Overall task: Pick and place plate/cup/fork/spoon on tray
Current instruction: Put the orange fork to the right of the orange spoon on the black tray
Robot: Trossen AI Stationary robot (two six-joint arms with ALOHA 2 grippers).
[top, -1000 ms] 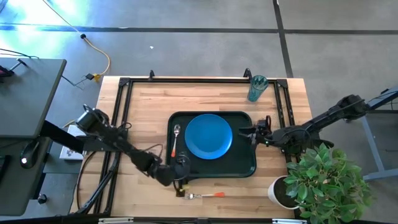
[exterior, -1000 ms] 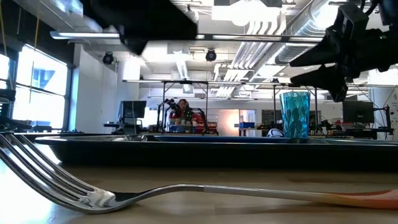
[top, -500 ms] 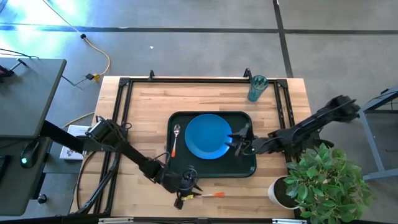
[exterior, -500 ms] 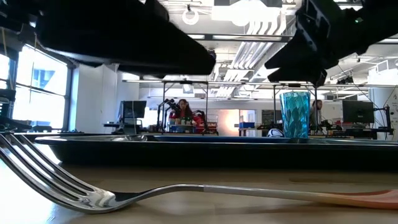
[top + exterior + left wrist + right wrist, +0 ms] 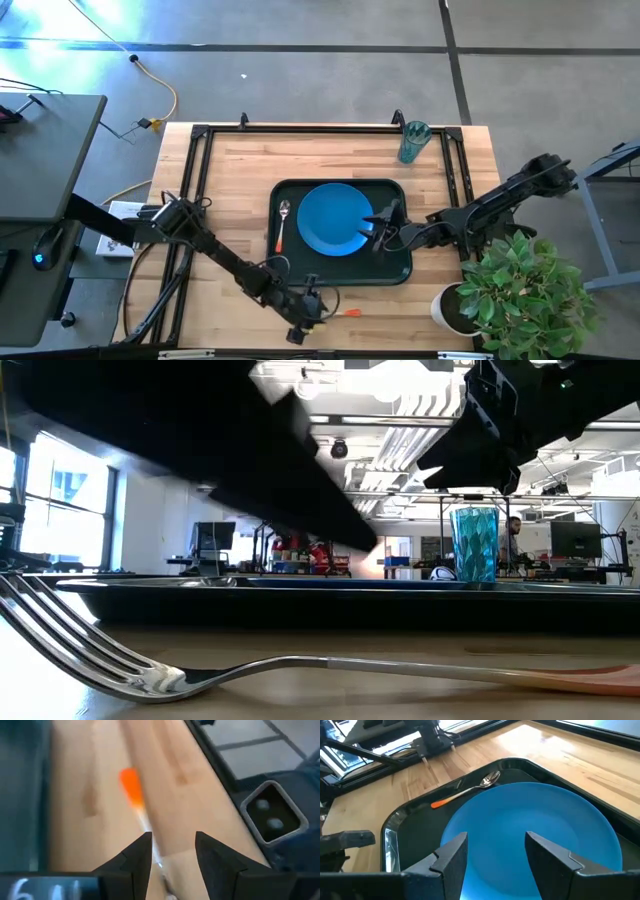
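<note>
Since a second ago the left gripper [image 5: 308,318] has swung down to the fork [image 5: 135,795] at lower centre, fingers apart to straddle it; tray [image 5: 398,270] mid-frame carries plate [image 5: 335,218] and spoon [image 5: 282,222]; right gripper [image 5: 380,232], open, hovers over the plate; cup [image 5: 413,141] waits upper right.

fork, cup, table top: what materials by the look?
Fork: shiny silver tines, likely polished metal; orange-red handle, probably plastic. Cup: see-through teal with faceted walls, plastic or glass, can't tell which. Table: pale planks with visible grain, looks like finished wood.
</note>
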